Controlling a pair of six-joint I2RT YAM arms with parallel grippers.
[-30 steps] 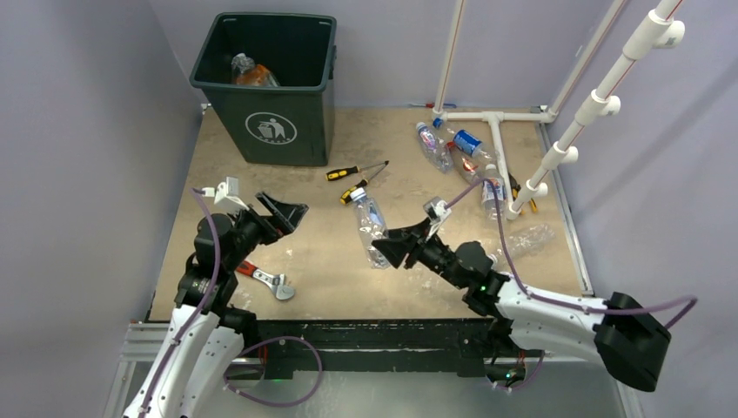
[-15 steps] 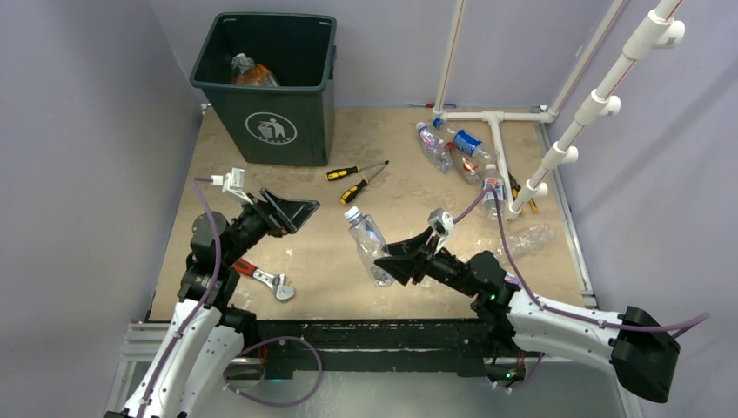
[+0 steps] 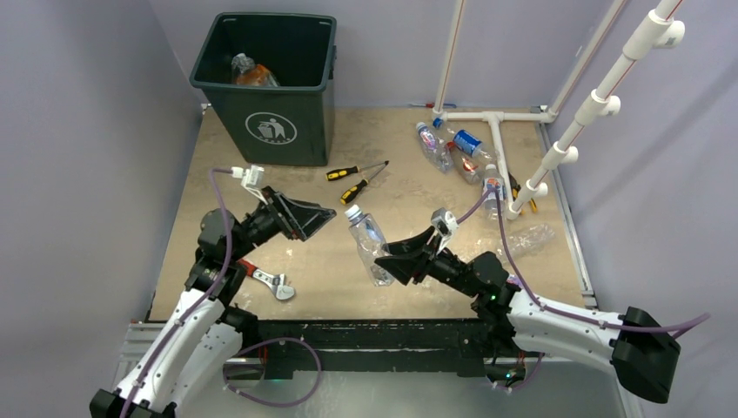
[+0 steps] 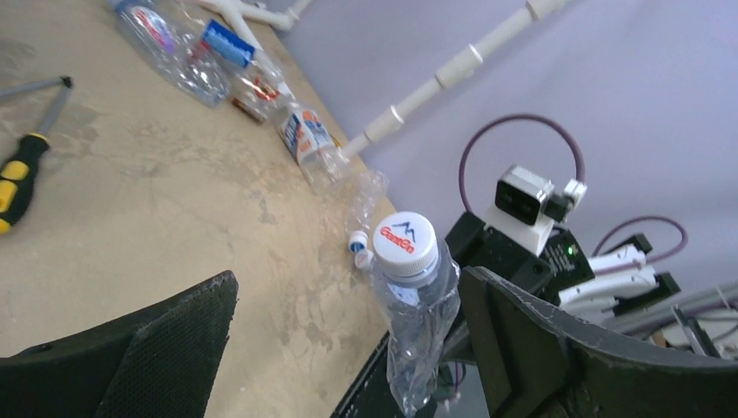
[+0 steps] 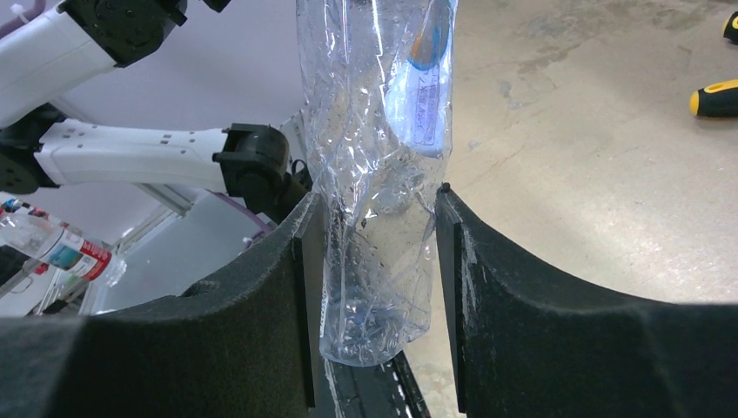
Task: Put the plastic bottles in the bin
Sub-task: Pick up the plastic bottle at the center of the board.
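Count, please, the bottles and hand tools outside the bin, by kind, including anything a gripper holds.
Plastic bottles: 7, one bottle held in the right gripper
Screwdrivers: 3, one partly behind the white pipe
Wrench: 1
Total: 11

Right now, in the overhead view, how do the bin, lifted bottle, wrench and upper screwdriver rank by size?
1. bin: clearly largest.
2. lifted bottle: second, though raised nearer the camera.
3. wrench and upper screwdriver: alike, too close to rank.
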